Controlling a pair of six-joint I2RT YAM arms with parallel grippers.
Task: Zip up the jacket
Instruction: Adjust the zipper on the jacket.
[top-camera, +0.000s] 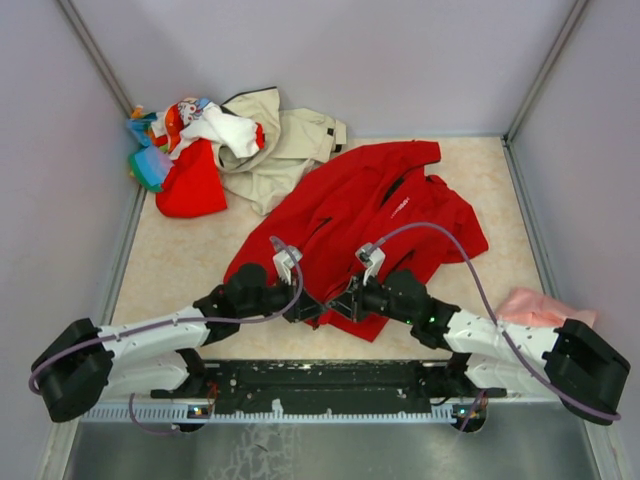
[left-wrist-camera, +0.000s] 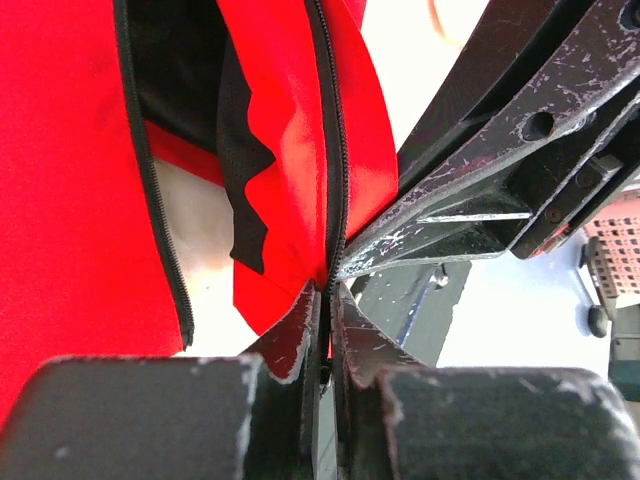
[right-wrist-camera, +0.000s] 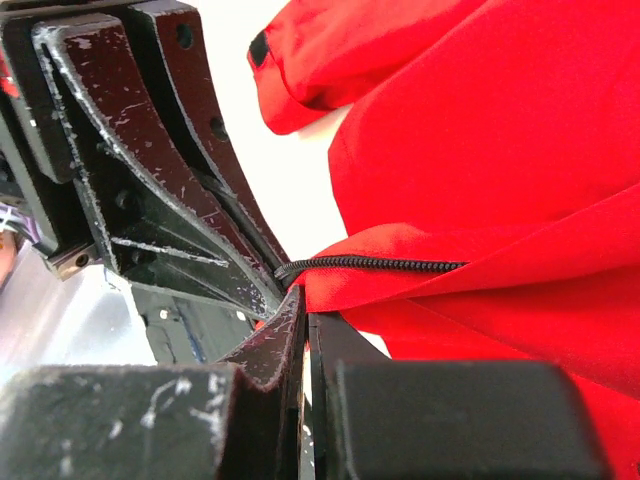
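The red jacket (top-camera: 370, 200) lies spread over the middle of the table, its front open. Both grippers meet at its near hem. In the left wrist view my left gripper (left-wrist-camera: 328, 300) is shut on the bottom end of one black zipper edge (left-wrist-camera: 335, 150). The other zipper edge (left-wrist-camera: 150, 180) hangs apart to the left, with black lining between them. My right gripper (right-wrist-camera: 304, 305) is shut on the red hem just below a line of zipper teeth (right-wrist-camera: 380, 264). In the top view the left gripper (top-camera: 312, 306) and right gripper (top-camera: 340, 303) almost touch.
A heap of clothes sits at the back left: a beige jacket (top-camera: 285, 140), a small red garment (top-camera: 190, 185) and white and coloured pieces (top-camera: 215, 125). A pink cloth (top-camera: 540, 305) lies by the right arm. Walls close in the table on three sides.
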